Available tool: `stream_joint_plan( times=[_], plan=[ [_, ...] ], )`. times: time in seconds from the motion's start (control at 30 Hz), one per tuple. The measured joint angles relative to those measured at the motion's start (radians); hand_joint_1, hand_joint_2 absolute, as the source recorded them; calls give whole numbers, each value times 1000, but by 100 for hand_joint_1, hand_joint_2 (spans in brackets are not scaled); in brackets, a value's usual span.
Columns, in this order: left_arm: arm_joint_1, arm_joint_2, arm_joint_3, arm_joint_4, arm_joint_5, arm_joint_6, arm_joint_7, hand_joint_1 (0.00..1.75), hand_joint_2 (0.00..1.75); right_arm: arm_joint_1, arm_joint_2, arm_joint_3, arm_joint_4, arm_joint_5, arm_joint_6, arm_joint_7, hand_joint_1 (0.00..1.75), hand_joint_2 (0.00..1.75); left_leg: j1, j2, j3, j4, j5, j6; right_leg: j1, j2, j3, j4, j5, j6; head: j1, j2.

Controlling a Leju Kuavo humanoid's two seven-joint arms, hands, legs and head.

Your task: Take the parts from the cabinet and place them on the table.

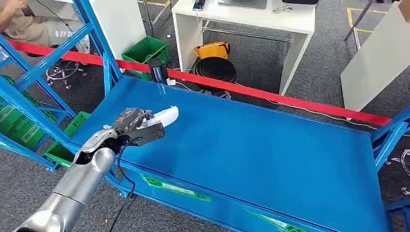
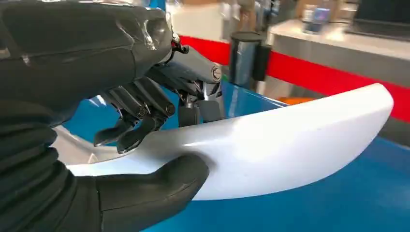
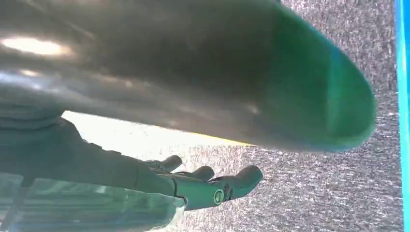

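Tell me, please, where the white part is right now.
In the head view, the white part is held in the left hand above the blue table's left end.

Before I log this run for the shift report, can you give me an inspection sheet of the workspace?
Surface: large blue metal table top, nothing lying on it.
Job's things: one curved white glossy plastic part, held above the near left of the table.
Clutter: nothing seen on the table.
Hands: left hand grips the part, thumb under it, fingers over it; right hand holds nothing, fingers apart, over grey carpet.
Cables: black cable hanging along the left arm.
Surroundings: red barrier strip, green plastic crate, white desk, seated person at far left.
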Motion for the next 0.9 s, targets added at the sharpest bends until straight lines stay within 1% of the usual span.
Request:
stream_joint_plan(
  times=[0.07, 0.1, 0.13, 0.17, 0.2, 0.23, 0.27, 0.3, 0.33, 0.37, 0.4, 0.43, 0.47, 0.5, 0.57, 0.6, 0.63, 0.77, 0.8, 0.83, 0.87, 0.9],
  plan=[
    [11, -3, 9, -20, 113, -42, -50, 175, 175, 2, 0, 0, 0, 0, 1, 0, 0, 0, -5, -1, -6, 0, 1, 5, -4, 0, -4, -4, 3, 12, 0, 0],
    [23, -4, 17, -37, 185, -72, -79, 175, 175, 4, 1, 0, 0, 0, 2, 0, 0, 0, -6, -1, -5, -4, 4, 11, -4, 0, -2, -7, 6, 20, -1, 0],
    [41, -9, 26, -78, 287, -103, -98, 175, 175, 6, 1, 0, 0, -2, 2, 0, 0, 0, 4, 1, 10, -25, 15, 21, -1, -1, -8, 0, -1, 23, -1, 0],
    [54, -14, 27, -110, 344, -116, -95, 175, 175, 9, -2, 0, 1, -2, 3, 0, 0, 0, 2, 2, 12, -28, 19, 26, -1, -3, -20, 26, -17, 22, 2, 0],
    [65, -21, 25, -143, 377, -124, -83, 175, 175, 9, -2, 0, 1, -3, 3, -1, 0, 0, 2, 1, 11, -27, 21, 30, -2, -3, -46, 85, -49, 15, 4, 0],
    [79, -23, 23, -170, 392, -127, -70, 175, 175, 9, -2, 0, 2, -3, 4, -1, 0, 0, 0, 1, 10, -27, 21, 30, -2, -3, -89, 179, -88, 9, 5, 0],
    [91, -25, 21, -188, 398, -132, -62, 175, 175, 8, -2, 0, 2, -3, 6, -2, 0, 0, -2, 1, 10, -26, 20, 31, -2, -3, -128, 262, -115, 7, 4, 0],
    [101, -25, 19, -199, 401, -132, -59, 175, 175, 10, -2, 0, 2, -3, 6, -4, 0, 0, -3, 2, 10, -26, 20, 32, -2, -3, -157, 319, -128, 11, 4, 0],
    [109, -24, 18, -210, 411, -132, -57, 175, 175, 12, -2, 0, 2, -4, 7, -5, 0, 0, -4, 2, 10, -26, 20, 31, -2, -3, -162, 324, -123, 17, 3, 0],
    [114, -24, 19, -219, 430, -136, -58, 175, 175, 15, -3, 0, 2, -4, 8, -5, 0, 0, -3, 0, 10, -25, 19, 31, -2, -3, -142, 279, -100, 28, 4, 0],
    [120, -24, 19, -231, 473, -149, -63, 175, 175, 15, -4, -1, 2, -4, 10, -6, 0, 0, -3, -2, 10, -22, 18, 29, -3, -3, -98, 187, -62, 40, 5, 0],
    [130, -25, 19, -242, 519, -160, -67, 175, 175, 14, -5, -1, 2, -4, 10, -6, 0, 0, -2, -4, 10, -18, 15, 26, -4, -4, -45, 81, -23, 47, 5, 0],
    [143, -26, 19, -260, 583, -170, -74, 175, 175, 13, -6, -1, 2, -5, 11, -7, 0, 0, -4, -4, 9, -12, 11, 21, -5, -7, -8, -2, -6, 43, 5, 0],
    [158, -27, 19, -278, 626, -170, -78, 175, 175, 13, -6, -1, 2, -7, 11, -7, 0, 0, -12, -5, 6, -7, 5, 14, -1, -4, -1, -1, -3, 31, 4, 0],
    [192, -27, 16, -321, 682, -152, -85, 175, 175, 14, -4, -2, 4, -10, 11, -8, 0, 0, -10, -3, 5, -7, 6, 11, 2, -3, -4, 1, -2, 19, 3, 0],
    [206, -27, 13, -341, 695, -141, -87, 175, 175, 17, -4, -2, 7, -11, 12, -8, 0, 0, -8, -2, 6, -8, 7, 10, 4, -3, -4, 1, -1, 16, 3, 0],
    [218, -26, 11, -358, 706, -135, -90, 175, 175, 20, -1, -3, 7, -11, 13, -8, 0, 0, -8, -3, 5, -3, 2, 4, -7, -3, -2, -3, 2, 10, 3, 0],
    [221, -26, 11, -362, 709, -133, -90, 175, 175, 20, 0, -3, 7, -12, 13, -8, 0, 0, -7, -3, 4, -2, 0, 3, -9, -3, -2, -4, 3, 9, 3, 0],
    [231, -24, 9, -381, 726, -128, -94, 175, 175, 22, 0, -3, 8, -12, 14, -8, 0, 0, -5, -3, -5, 7, -10, -2, -9, -2, -1, -4, 3, 7, 3, 0],
    [241, -24, 7, -402, 747, -120, -105, 175, 175, 23, 0, -4, 8, -12, 15, -9, 0, 0, -3, -2, -20, 46, -41, -9, -9, -3, -1, -4, 1, 1, -3, 0],
    [260, -22, 4, -438, 775, -100, -123, 175, 175, 24, 0, -4, 10, -12, 20, -10, 0, 0, 3, -1, -84, 188, -114, -18, -8, -3, -2, -3, 2, -4, -2, 0],
    [291, -17, -1, -488, 777, -75, -141, 175, 175, 26, 2, -4, 12, -12, 21, -11, 0, 0, 7, -1, -149, 329, -151, -23, -6, -2, -2, -3, 2, -4, -2, 0]
  ],
)
